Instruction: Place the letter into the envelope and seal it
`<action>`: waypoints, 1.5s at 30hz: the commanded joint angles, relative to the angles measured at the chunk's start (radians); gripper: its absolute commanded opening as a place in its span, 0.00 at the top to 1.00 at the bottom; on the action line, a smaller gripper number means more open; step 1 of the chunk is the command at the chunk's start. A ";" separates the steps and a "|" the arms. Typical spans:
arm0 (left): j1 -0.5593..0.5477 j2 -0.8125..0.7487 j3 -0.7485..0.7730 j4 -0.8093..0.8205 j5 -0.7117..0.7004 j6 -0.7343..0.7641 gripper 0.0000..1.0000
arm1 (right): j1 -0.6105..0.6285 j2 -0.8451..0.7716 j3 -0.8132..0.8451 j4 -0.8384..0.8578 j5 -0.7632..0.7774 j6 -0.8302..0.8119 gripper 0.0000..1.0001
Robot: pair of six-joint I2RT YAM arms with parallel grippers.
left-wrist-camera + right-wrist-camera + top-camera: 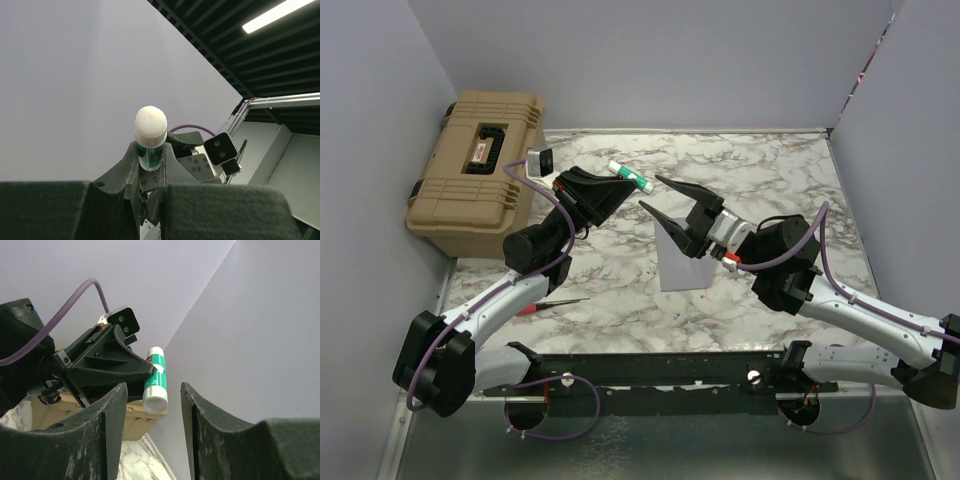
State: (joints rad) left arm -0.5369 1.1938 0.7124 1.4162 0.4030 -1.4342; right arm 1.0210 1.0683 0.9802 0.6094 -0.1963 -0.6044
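Left gripper tight on glue stick; right gripper, jaws apart, above half-covered envelope

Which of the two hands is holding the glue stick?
The left hand: it is shut on the green-and-white glue stick. The right hand faces it, open and holding nothing.

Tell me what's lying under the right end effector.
The grey-lilac envelope lies flat on the marble table below the open right end effector. The end effector covers its upper right part; no letter shows.
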 commanded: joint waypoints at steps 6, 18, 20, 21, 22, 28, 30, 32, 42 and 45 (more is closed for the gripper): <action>0.002 -0.025 -0.001 0.012 0.000 0.014 1.00 | 0.004 0.027 0.027 -0.024 -0.021 -0.024 0.56; 0.002 -0.036 -0.004 0.007 0.000 0.015 1.00 | 0.004 0.049 0.065 -0.046 -0.027 -0.005 0.67; 0.001 -0.036 -0.003 0.007 0.002 0.014 1.00 | 0.004 0.056 0.083 -0.066 -0.031 0.004 0.70; 0.002 -0.037 -0.001 0.007 0.004 0.014 1.00 | 0.004 0.060 0.089 -0.072 -0.032 0.011 0.72; 0.002 -0.037 -0.001 0.007 0.006 0.014 1.00 | 0.004 0.062 0.095 -0.077 -0.032 0.016 0.74; 0.002 -0.042 0.006 0.006 0.003 0.019 1.00 | 0.004 0.061 0.100 -0.073 -0.011 0.047 0.95; 0.001 -0.041 0.010 0.004 0.001 0.025 1.00 | 0.004 0.059 0.092 -0.060 -0.013 0.068 0.98; 0.002 -0.037 0.018 0.003 0.000 0.027 0.97 | 0.004 0.062 0.089 -0.057 -0.023 0.094 0.99; 0.001 -0.027 0.039 0.001 -0.030 0.054 0.36 | 0.004 0.104 0.060 0.015 0.004 0.164 0.99; 0.002 -0.026 0.034 0.000 -0.033 0.058 0.37 | 0.004 0.117 0.047 0.049 0.066 0.165 0.99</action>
State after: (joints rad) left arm -0.5369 1.1690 0.7261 1.4040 0.3908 -1.4002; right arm 1.0210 1.1698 1.0470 0.5896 -0.2005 -0.4660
